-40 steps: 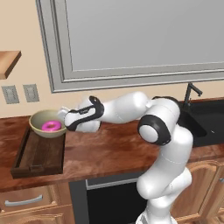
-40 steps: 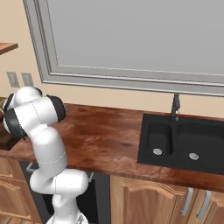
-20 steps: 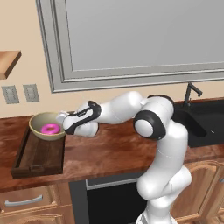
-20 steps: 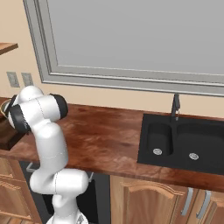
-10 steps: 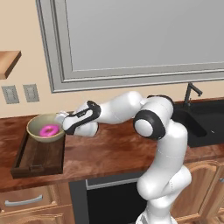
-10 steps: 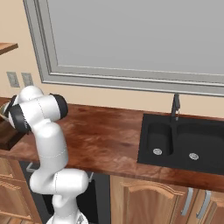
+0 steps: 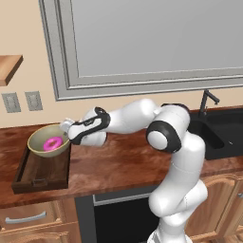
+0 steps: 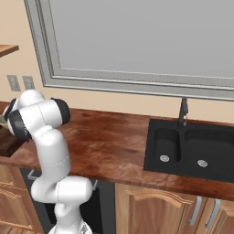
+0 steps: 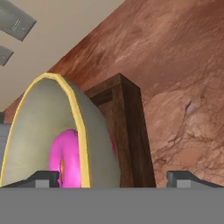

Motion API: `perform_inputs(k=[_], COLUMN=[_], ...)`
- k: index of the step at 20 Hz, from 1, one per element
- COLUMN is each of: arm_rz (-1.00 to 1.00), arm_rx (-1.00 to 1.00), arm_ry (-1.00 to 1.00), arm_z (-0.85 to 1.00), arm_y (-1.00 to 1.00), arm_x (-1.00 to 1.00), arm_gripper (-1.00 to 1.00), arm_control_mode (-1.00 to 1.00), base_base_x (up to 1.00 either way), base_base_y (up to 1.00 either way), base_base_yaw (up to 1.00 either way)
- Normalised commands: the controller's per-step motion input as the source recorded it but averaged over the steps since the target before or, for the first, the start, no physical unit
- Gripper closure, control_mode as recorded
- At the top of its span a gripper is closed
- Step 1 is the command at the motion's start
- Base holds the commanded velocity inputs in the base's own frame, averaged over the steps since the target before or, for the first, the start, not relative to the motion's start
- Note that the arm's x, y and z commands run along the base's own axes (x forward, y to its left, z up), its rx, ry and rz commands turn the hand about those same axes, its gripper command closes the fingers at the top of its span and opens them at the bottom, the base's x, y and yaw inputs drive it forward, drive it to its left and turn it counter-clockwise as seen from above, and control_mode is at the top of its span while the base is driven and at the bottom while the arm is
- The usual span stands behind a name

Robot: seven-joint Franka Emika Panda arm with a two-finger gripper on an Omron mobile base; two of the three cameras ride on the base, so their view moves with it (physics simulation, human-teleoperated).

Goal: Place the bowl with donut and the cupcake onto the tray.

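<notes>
The bowl (image 7: 49, 141) with donut (image 7: 52, 144) was seen resting on the tray (image 7: 40, 172) at the worktop's (image 7: 118, 166) left end; the claw (image 7: 66, 127) stood released at its rim.

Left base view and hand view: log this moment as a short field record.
bowl: round pale olive-beige bowl with yellowish rim, sitting on the tray's far end
donut: bright pink ring donut, inside the bowl
tray: dark brown slatted wooden tray, on the counter
gripper: two-finger gripper, open, at the bowl's right rim
counter: reddish-brown wooden counter
</notes>
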Motion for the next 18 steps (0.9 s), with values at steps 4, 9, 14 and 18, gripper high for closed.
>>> perform_inputs(k=[4,9,14,18], arm_rz=[0.0,0.0,0.01,0.01], arm_rx=[0.0,0.0,-0.01,-0.04], arm_ry=[0.0,-0.01,-0.02,-0.01], arm_z=[0.31,0.36,0.31,0.31], arm_y=[0.0,-0.11,-0.33,-0.47], arm_x=[0.01,-0.07,-0.12,-0.32], arm_gripper=[-1.0,-1.0,-1.0,-1.0], arm_control_mode=[-1.0,-1.0,-1.0,-1.0], base_base_x=[0.0,0.0,0.0,0.0], base_base_y=[0.0,0.0,0.0,0.0], base_base_yaw=[0.0,0.0,0.0,0.0])
